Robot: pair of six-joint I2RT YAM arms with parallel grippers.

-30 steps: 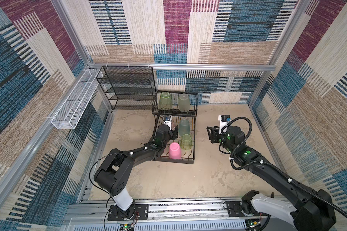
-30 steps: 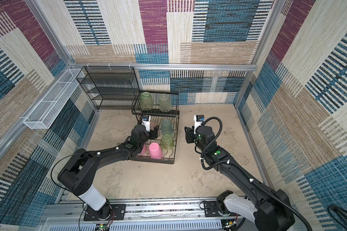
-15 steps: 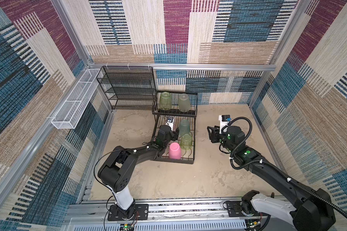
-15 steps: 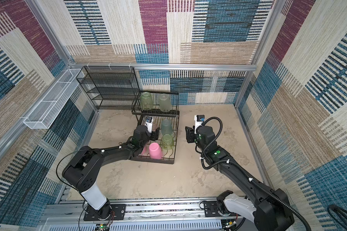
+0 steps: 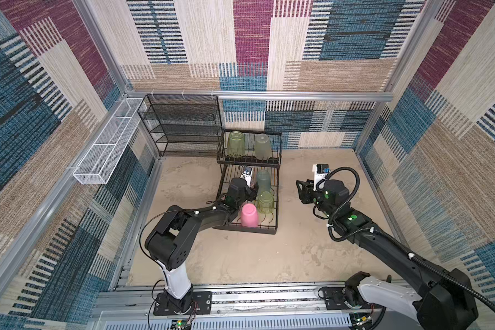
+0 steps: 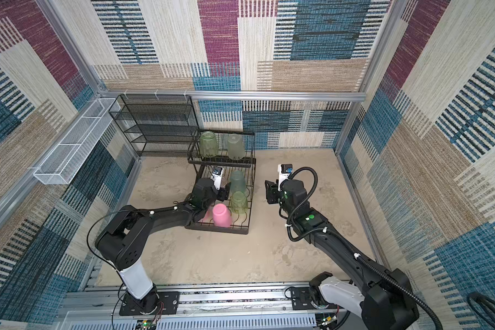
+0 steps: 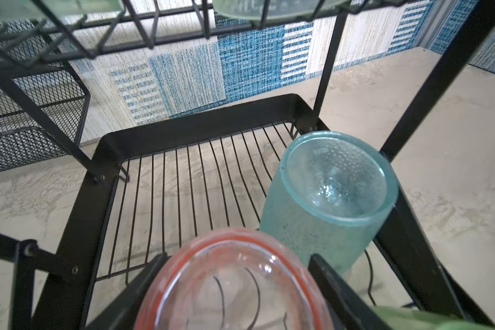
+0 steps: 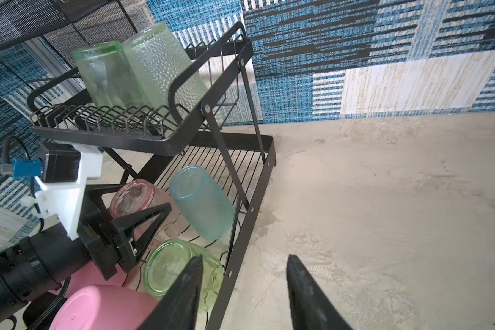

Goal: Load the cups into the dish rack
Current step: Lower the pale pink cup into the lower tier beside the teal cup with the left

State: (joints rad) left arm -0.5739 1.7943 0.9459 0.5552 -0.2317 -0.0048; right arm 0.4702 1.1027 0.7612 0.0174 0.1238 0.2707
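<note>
Where patchwork walls (image 5: 252,43) close in, mottled beige tabletop (image 5: 269,257), dish rack (image 5: 257,231)

Matt black wire dish rack (image 7: 197,120), frosted teal cup (image 7: 312,228)

We found both top views bright and evenly lit from above, with only faint soft shadows on the tabletop (image 5: 240,257) and wide-angle stretching toward the corners. In the left wrist view the clear pink cup (image 7: 235,285) was blurred close to the lens, while the teal cup (image 7: 326,194) was sharp. The right gripper (image 8: 245,258) looked soft-edged, the pale tabletop beyond it slightly glaring.
</note>
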